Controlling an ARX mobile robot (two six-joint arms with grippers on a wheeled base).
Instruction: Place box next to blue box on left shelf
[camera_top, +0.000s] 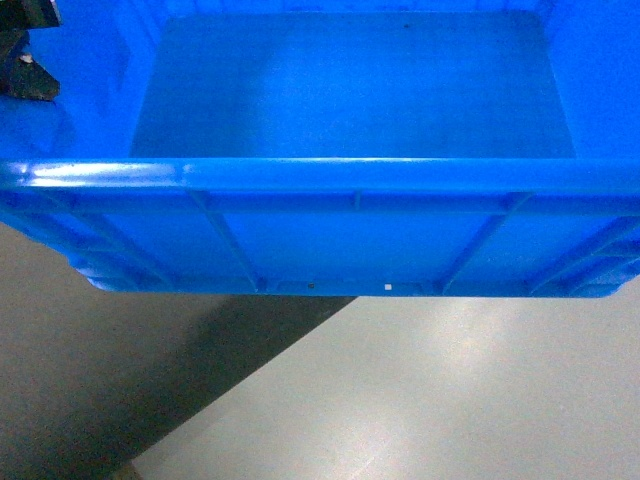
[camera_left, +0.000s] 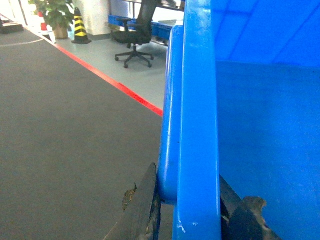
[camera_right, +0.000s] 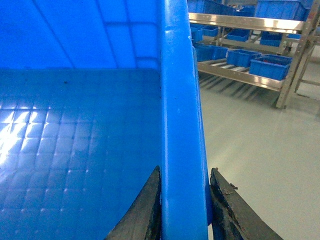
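Note:
The box (camera_top: 340, 215), a large bright-blue crate with ribbed walls and an empty smooth floor, hangs above the floor and fills the upper head view. My left gripper (camera_left: 192, 212) is shut on its left rim (camera_left: 197, 125), one dark finger (camera_left: 145, 207) outside and one inside; in the head view it shows only as a dark part (camera_top: 25, 60) at top left. My right gripper (camera_right: 184, 207) is shut on the right rim (camera_right: 180, 110). A steel roller rack (camera_right: 240, 22) holding small blue boxes (camera_right: 270, 65) stands far right; I cannot tell whether it is the left shelf.
A dark grey floor area (camera_left: 65, 130) lies left of the crate, bordered by a red line (camera_left: 125, 87). Beyond it are an office chair (camera_left: 135, 35), a striped cone (camera_left: 79, 27) and a potted plant (camera_left: 57, 15). Pale floor (camera_top: 450, 400) is below the crate.

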